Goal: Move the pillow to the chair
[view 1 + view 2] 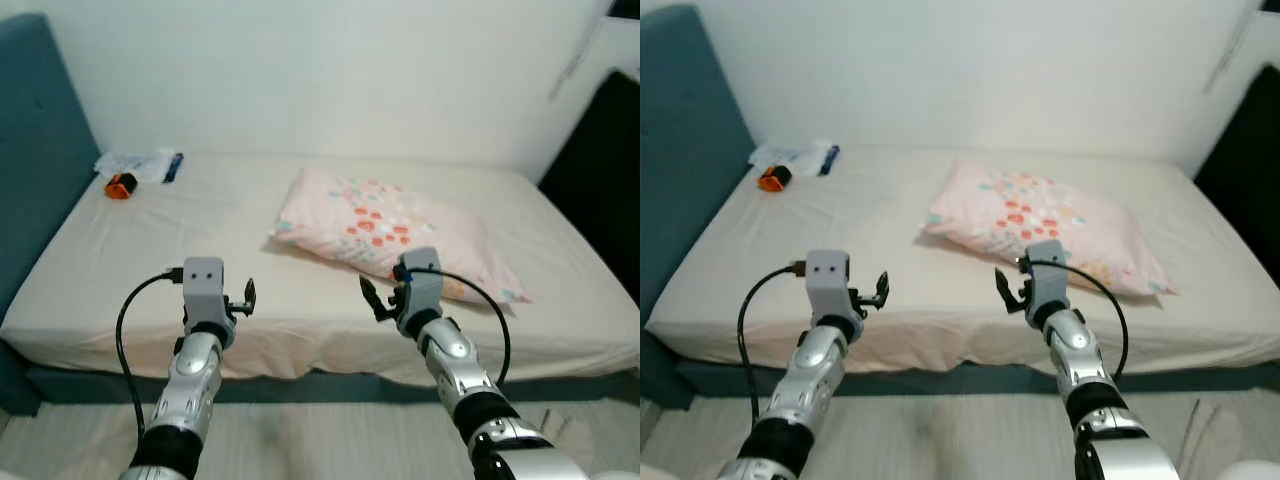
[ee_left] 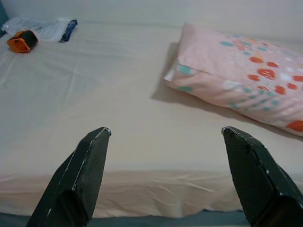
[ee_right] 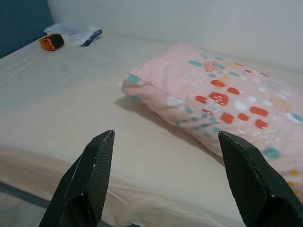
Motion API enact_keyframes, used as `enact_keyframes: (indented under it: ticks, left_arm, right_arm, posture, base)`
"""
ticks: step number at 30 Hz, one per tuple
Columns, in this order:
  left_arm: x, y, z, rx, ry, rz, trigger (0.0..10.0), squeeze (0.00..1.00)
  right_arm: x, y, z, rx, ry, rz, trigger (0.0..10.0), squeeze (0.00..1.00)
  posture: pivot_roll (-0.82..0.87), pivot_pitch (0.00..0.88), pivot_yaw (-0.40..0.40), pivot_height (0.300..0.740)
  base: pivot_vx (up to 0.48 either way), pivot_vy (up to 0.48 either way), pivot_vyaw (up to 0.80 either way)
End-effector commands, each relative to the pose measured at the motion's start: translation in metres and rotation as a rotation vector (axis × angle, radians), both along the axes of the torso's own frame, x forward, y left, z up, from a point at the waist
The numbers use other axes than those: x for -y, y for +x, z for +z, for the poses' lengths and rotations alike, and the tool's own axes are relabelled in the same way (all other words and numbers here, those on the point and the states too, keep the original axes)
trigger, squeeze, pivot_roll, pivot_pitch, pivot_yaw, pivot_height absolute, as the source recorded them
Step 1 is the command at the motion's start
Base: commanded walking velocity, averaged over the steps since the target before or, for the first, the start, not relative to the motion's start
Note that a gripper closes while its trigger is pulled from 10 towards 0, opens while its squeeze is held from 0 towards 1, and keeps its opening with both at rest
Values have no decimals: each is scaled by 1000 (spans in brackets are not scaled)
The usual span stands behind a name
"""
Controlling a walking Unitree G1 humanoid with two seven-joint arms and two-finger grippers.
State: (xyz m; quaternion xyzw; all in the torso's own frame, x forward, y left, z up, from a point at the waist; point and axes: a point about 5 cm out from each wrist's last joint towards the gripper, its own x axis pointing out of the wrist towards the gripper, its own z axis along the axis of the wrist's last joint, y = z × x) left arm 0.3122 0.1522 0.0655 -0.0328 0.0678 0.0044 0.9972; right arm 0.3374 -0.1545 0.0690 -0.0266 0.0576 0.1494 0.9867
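Teal headboard (image 1: 35, 150): at 9 o'clock, along the bed's left end.
Orange object (image 1: 120, 185) and a clear plastic bag (image 1: 135, 163): at 10 o'clock on the cream sheet, near the wall.
Bed (image 1: 150, 260): spans the scene.
Left gripper (image 1: 242, 298): at 7 o'clock, above the bed's near edge, fingers spread, grasping nothing.
Pillow (image 1: 390, 228): pink, floral, lying at centre-right on the bed.
Right gripper (image 1: 384, 296): at 5 o'clock, just beside the pillow's near edge, fingers spread, unladen.
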Motion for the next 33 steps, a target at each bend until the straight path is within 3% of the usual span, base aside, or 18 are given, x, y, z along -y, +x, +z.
enact_keyframes:
  ticks: [1,25,33]
  left_arm:
    - [-1,-1,-2,-4,3,-4,10000,0]
    - [2,-1,-3,-8,0,-25,10000,0]
    - [3,-1,-3,-7,2,-28,10000,0]
  right_arm:
    - [2,-2,-3,-16,-6,-7,10000,0]
    - [14,-2,-9,-67,8,-100,10000,0]
    - [16,-1,-9,-70,9,-109,10000,0]
  posture:
    - [-25,0,-67,740]
    - [-31,0,-66,740]
    - [-31,0,-66,740]
  base:
    - [289,0,0]
    - [286,0,0]
    - [286,0,-569]
